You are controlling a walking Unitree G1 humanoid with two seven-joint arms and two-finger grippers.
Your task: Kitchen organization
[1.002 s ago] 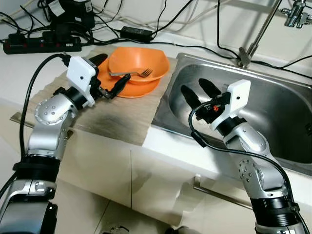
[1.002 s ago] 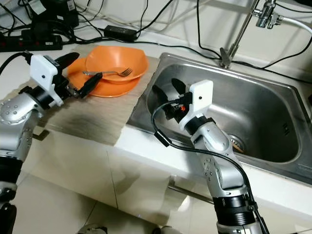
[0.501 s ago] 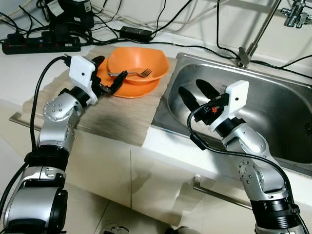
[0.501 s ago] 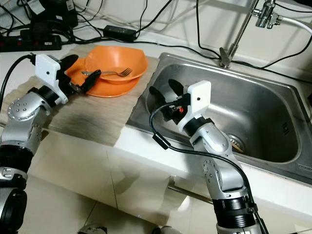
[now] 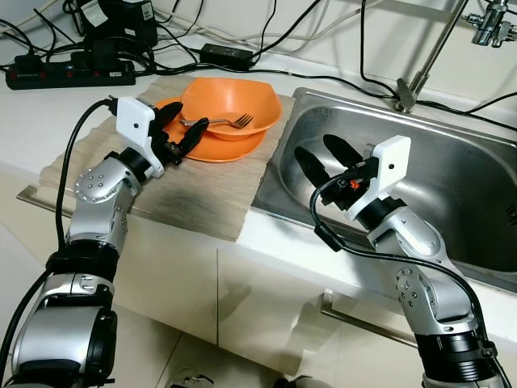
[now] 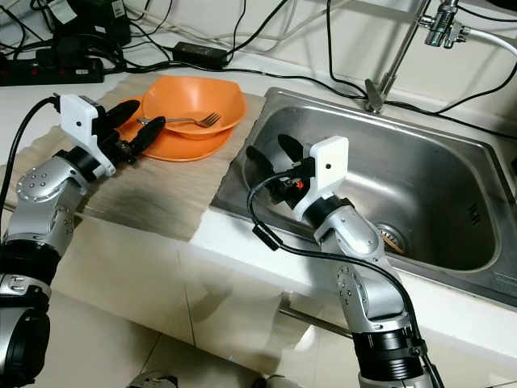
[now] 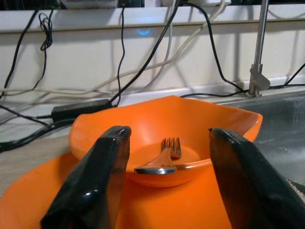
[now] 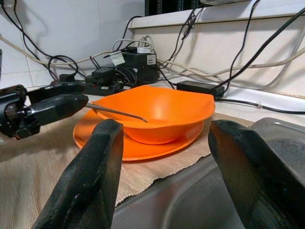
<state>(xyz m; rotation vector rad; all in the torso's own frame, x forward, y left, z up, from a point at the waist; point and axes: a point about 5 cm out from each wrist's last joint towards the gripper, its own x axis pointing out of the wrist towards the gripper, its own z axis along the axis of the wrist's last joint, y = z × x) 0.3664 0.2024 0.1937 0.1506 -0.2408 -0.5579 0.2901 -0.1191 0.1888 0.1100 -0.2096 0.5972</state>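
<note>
The left gripper (image 5: 174, 128), fingers spread and holding nothing, hovers at the handle end of the silver metal fork (image 5: 220, 122). The fork lies in the orange plastic bowl (image 5: 230, 105) on the orange plate (image 5: 214, 151), tines toward the steel sink (image 5: 452, 178), handle toward the gripper. The right gripper (image 5: 321, 153) hangs open over the sink. No readable writing.

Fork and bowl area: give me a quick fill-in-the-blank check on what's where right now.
1. The fork rests in the orange ____.
2. The bowl sits on an orange ____.
3. The left tool is open, flanking the fork's ____.
4. The open right tool hovers over the ____.

Missing words: bowl; plate; handle; sink
</note>
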